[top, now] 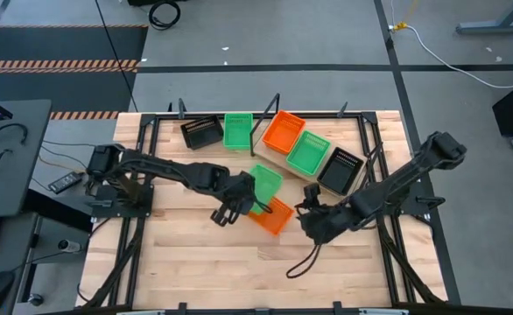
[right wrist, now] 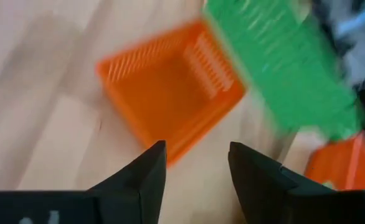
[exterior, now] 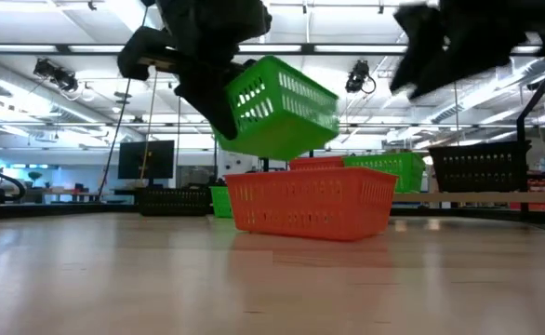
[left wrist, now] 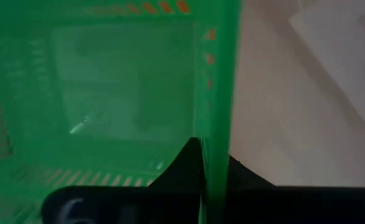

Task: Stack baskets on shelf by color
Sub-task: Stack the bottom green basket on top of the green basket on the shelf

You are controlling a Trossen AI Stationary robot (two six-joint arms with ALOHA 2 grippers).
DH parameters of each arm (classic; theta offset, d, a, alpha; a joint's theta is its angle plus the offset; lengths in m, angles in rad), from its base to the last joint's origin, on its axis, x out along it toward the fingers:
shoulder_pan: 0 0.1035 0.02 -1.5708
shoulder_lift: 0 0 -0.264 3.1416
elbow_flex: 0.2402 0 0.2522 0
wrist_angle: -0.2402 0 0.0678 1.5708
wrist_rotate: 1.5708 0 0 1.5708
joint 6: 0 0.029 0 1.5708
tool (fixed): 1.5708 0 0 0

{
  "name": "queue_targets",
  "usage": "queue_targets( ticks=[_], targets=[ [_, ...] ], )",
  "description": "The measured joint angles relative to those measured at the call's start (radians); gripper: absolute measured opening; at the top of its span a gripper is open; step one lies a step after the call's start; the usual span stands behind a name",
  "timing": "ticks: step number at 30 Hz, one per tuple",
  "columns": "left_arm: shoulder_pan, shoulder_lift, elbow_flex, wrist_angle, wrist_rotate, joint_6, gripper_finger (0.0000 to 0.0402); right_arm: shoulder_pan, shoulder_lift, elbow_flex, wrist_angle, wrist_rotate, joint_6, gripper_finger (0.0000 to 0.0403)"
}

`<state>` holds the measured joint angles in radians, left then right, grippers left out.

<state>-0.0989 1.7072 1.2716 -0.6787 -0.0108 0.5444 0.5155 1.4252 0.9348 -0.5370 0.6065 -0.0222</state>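
Hanging tilted above an orange basket point(top: 271, 216) at mid-worktop, a green basket point(top: 264, 182) is pinched by the left claw point(top: 239, 199). Nearby, the right claw point(top: 312, 213) hovers spread.

Counter point(top: 204, 262): we see a pale plank-striped wooden top with a black frame running along its edges.
Floor point(top: 326, 35): we see grey floor beyond the counter, crossed by dark lines.
Hazard tape point(top: 55, 64): we note orange-and-black striped strips on the floor at the upper left.
White cable point(top: 449, 54): we see it trail across the floor at the upper right.
Black cable coil point(top: 163, 12): we spot it on the floor at the top edge.
Side desk point(top: 3, 157): we see a grey surface left of the counter, with dark cables on it.
Ceiling lights point(exterior: 86, 70): in the low view we see bright strips over the room behind.
Dark screen point(exterior: 147, 158): we see it standing in that room, at the left.
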Motion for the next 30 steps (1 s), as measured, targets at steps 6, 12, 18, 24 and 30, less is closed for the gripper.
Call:
queue_targets(
  ticks=[6,12,18,24,30],
  targets=[
    [-0.013,0.01,0.0,0.021,0.009,0.052,0.0001,-0.045,-0.062,0.063,0.076,-0.054,-0.197,0.0168],
    [-0.002,0.01,0.0,0.021,0.025,0.076,0.0001,-0.13,0.054,0.237,0.007,-0.175,-0.277,0.0167],
    [-0.012,0.01,0.0,0.025,0.034,0.068,0.0005,-0.206,0.18,0.365,-0.11,-0.229,-0.297,0.0167],
    [-0.052,0.01,0.0,0.053,0.034,0.051,0.0007,-0.251,0.212,0.377,-0.125,-0.298,-0.326,0.0167],
    [-0.085,0.01,0.0,0.085,0.033,0.051,0.0009,-0.276,0.21,0.377,-0.127,-0.399,-0.319,0.0158]
  ],
)
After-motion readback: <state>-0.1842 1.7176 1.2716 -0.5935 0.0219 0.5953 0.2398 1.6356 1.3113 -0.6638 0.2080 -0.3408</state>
